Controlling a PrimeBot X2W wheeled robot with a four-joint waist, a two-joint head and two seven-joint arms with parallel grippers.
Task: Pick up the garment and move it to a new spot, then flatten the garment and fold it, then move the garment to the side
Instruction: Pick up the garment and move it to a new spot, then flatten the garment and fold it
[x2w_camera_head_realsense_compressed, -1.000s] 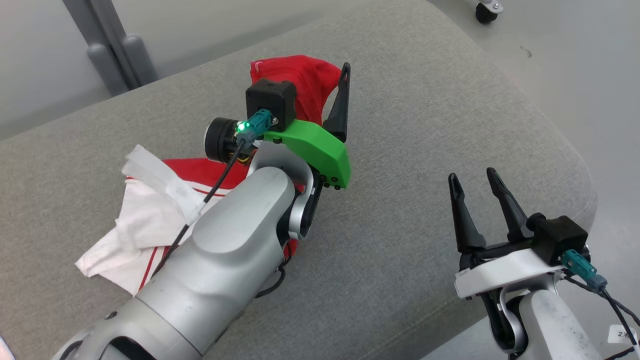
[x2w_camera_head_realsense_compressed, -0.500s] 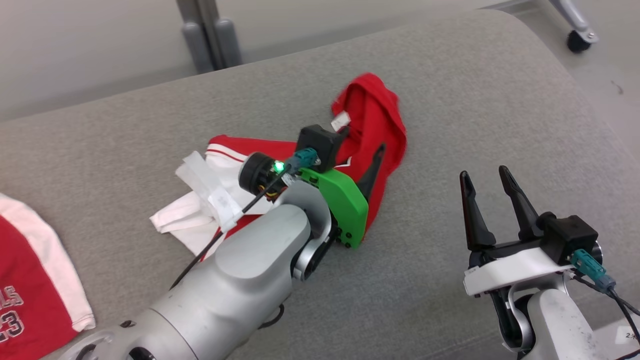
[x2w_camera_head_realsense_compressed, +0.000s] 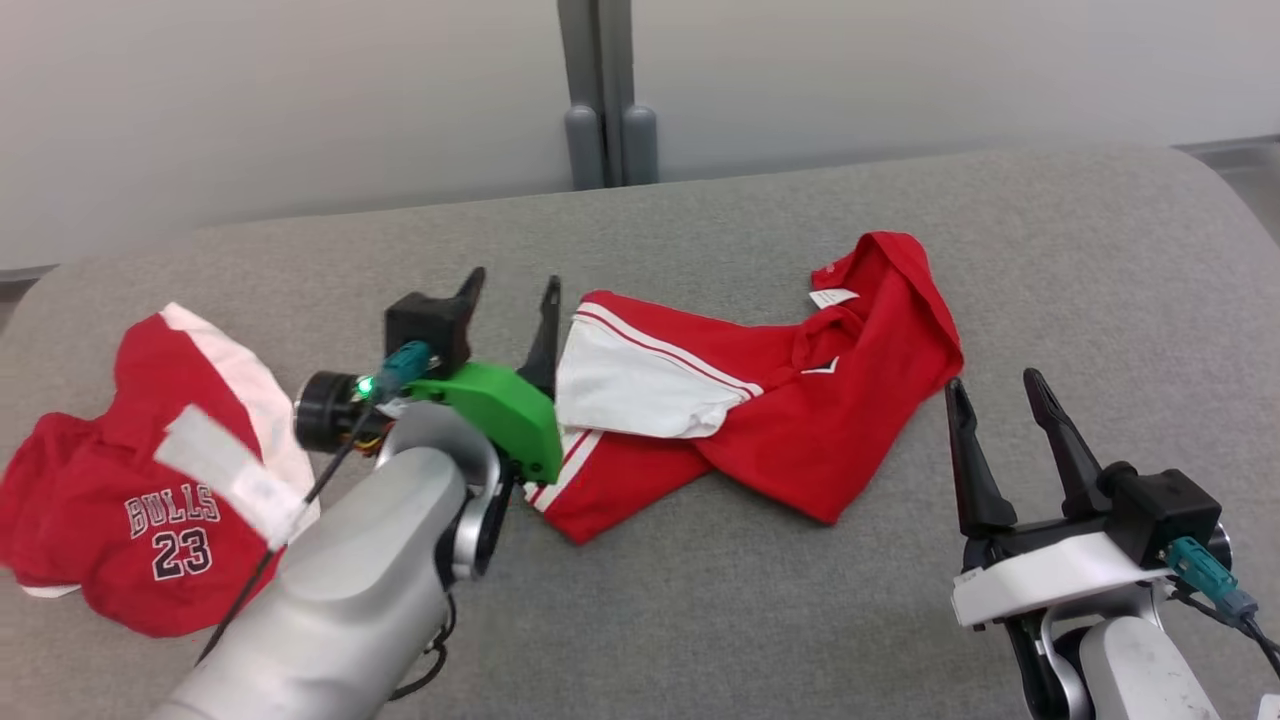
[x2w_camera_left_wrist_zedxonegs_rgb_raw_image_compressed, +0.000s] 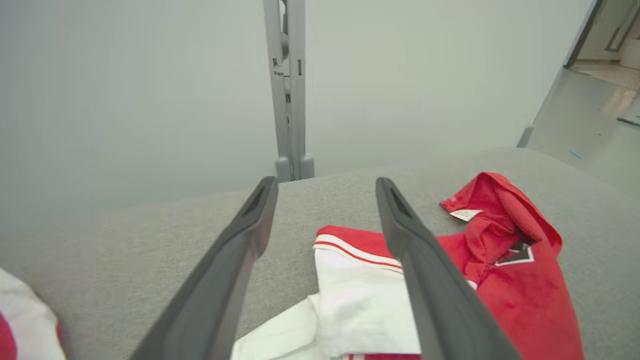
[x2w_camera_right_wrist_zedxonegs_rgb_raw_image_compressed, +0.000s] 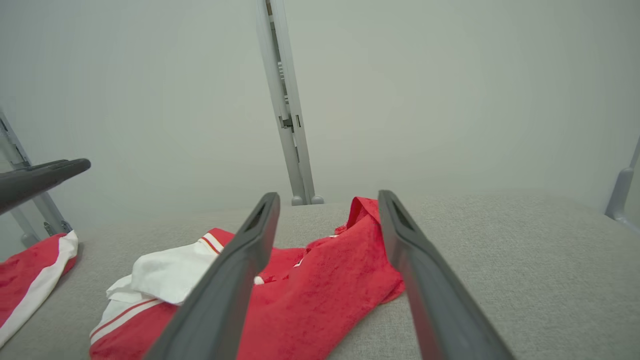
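While both arms hang over the grey upholstered cushion (x2w_camera_head_realsense_compressed: 800, 600), the red-and-white garment (x2w_camera_head_realsense_compressed: 760, 420) lies crumpled near its middle, stretched crosswise between the two grippers. A white panel edged with thin red stripes is folded over its left half. The right half is plain red and bunches up into a raised fold at the far end, where a small white label (x2w_camera_head_realsense_compressed: 833, 297) pokes out. The left gripper (x2w_camera_head_realsense_compressed: 515, 278) sits at the garment's left end, its two dark fingers spread apart with nothing between them, pointing away toward the pale wall (x2w_camera_head_realsense_compressed: 300, 100). Its right-hand finger stands just beside the white panel's edge. Whether it brushes the cloth I cannot tell, since the green bracket (x2w_camera_head_realsense_compressed: 500, 400) behind the fingers hides the lower part. Seen along that arm's own fingers, the gap frames bare grey fabric and the corner of the white panel. The right gripper (x2w_camera_head_realsense_compressed: 993, 380) is near the garment's right end, close to the red hem but apart from it, and its fingers are likewise parted and empty, tips up. Off to the far left of the cushion rests a second piece, a red Bulls jersey (x2w_camera_head_realsense_compressed: 120, 500) with the number 23 and a white side stripe, well apart from the garment. A grey post (x2w_camera_head_realsense_compressed: 600, 100) rises against the wall behind the cushion's far edge.
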